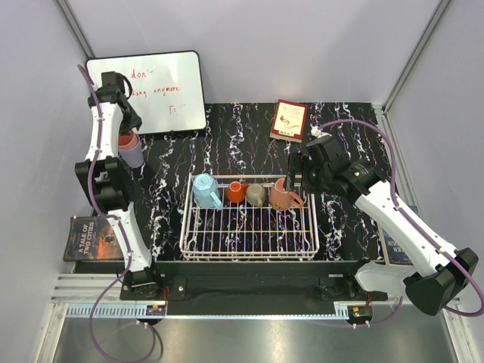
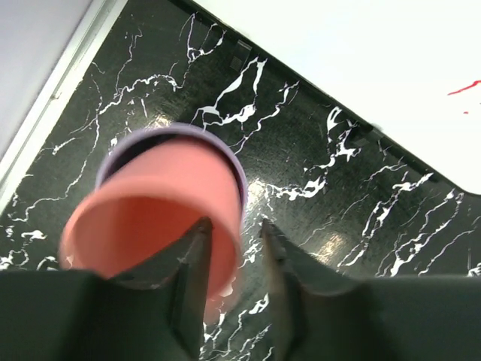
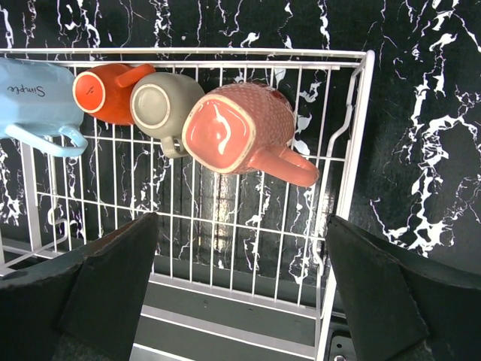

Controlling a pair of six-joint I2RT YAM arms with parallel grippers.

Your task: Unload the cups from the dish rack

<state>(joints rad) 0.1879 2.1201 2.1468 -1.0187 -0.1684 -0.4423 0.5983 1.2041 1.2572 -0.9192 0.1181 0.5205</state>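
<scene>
The white wire dish rack sits mid-table, its right wall in the right wrist view. Along its far side lie the light blue mug, orange-red mug, grey-olive mug and salmon-pink mug. My right gripper is wide open above the rack's right end, near the salmon-pink mug. At far left the pink tumbler stands nested in the lavender tumbler on the table. My left gripper straddles the pink rim, slightly open.
A whiteboard with red writing leans at the back left, just behind the tumblers. A red book lies at the back centre. One book lies at the left edge and another at the right edge.
</scene>
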